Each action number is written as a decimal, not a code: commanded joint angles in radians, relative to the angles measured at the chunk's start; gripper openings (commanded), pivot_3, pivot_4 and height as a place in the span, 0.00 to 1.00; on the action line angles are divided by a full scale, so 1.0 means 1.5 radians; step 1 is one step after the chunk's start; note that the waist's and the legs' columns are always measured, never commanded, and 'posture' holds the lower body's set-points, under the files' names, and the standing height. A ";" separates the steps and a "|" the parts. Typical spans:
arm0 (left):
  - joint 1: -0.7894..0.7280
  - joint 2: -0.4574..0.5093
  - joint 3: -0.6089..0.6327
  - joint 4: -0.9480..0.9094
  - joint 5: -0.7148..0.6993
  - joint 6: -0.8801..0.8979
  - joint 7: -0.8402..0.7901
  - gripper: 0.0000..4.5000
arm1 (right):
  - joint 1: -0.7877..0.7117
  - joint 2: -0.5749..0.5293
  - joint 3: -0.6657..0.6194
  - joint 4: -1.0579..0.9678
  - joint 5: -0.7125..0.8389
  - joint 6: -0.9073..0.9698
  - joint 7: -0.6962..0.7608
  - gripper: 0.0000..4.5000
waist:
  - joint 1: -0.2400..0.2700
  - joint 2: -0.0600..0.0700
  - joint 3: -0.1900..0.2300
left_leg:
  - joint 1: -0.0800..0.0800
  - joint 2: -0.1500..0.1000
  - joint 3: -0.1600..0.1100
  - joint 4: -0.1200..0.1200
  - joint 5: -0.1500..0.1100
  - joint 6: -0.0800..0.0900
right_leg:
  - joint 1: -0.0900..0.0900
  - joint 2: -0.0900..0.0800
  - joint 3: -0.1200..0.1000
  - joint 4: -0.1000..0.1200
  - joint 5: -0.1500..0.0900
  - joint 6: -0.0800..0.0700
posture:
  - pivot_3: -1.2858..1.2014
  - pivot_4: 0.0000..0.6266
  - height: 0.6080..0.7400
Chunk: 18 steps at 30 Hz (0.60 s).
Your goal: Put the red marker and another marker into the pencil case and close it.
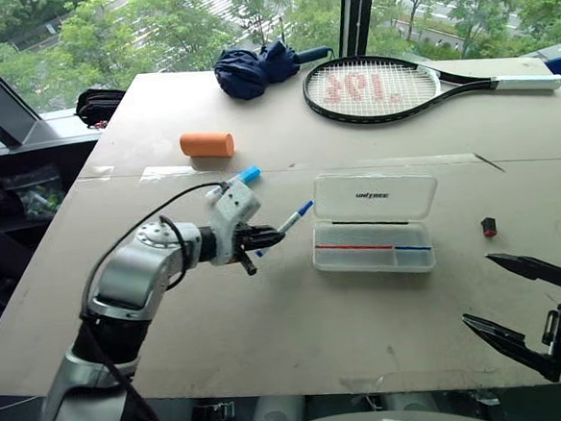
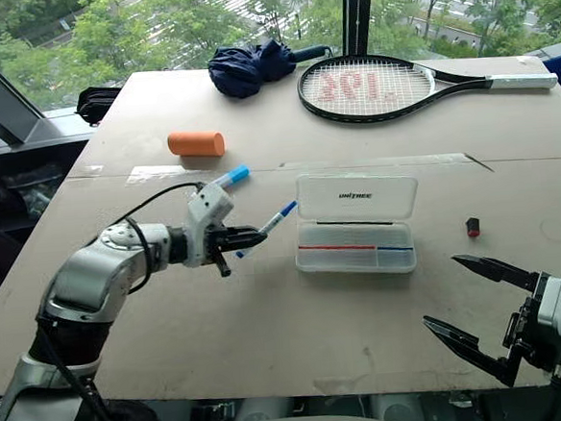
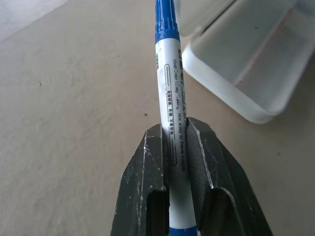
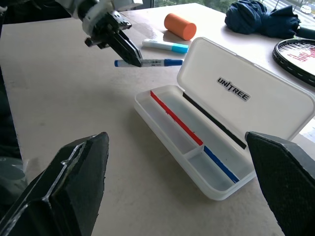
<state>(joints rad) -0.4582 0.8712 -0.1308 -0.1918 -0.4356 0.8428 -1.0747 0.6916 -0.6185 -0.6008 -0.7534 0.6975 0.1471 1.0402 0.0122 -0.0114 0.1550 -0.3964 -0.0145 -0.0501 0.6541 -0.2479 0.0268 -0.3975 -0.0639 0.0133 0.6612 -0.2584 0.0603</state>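
The left gripper [image 1: 263, 239] has its jaws clamped on a blue-capped marker [image 1: 295, 215], pinching the white barrel partway along so the capped end pokes out towards the pencil case [image 1: 374, 246]. It's a sideways hold, and it looks well suited to laying the pen lengthwise into the tray. The case sits in the middle of the table [image 1: 270, 336] with its lid standing open at the back, UNITREE print facing up, and the clear tray showing its red and blue stripe, no marker in it that I can see. A second marker with a light blue cap [image 4: 165, 46] lies on the table beyond the left gripper, near an orange cylinder [image 1: 207, 144]. The right gripper [image 1: 519, 312] hangs off to the side near the table edge, jaws spread wide and empty, probably waiting to close the lid later.
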 commanded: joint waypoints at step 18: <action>-0.360 -0.292 -0.329 0.261 0.250 -0.203 -0.105 0.00 | 0.076 0.027 -0.098 0.000 0.012 -0.024 0.005 1.00 | 0.000 -0.001 0.001 | -0.001 -0.002 0.000 0.001 -0.001 0.001 | 0.001 0.001 0.000 0.000 0.000 0.001 | 0.52 0.24 0.93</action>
<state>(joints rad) -0.9674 0.4450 -0.6197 0.1823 -0.0914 0.5727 -1.2372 0.7963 -0.5812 -0.7209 -0.7275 0.7005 0.1243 1.0500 0.0122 -0.0133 0.1567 -0.3975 -0.0169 -0.0499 0.6561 -0.2488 0.0286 -0.3966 -0.0631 0.0133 0.6611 -0.2583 0.0615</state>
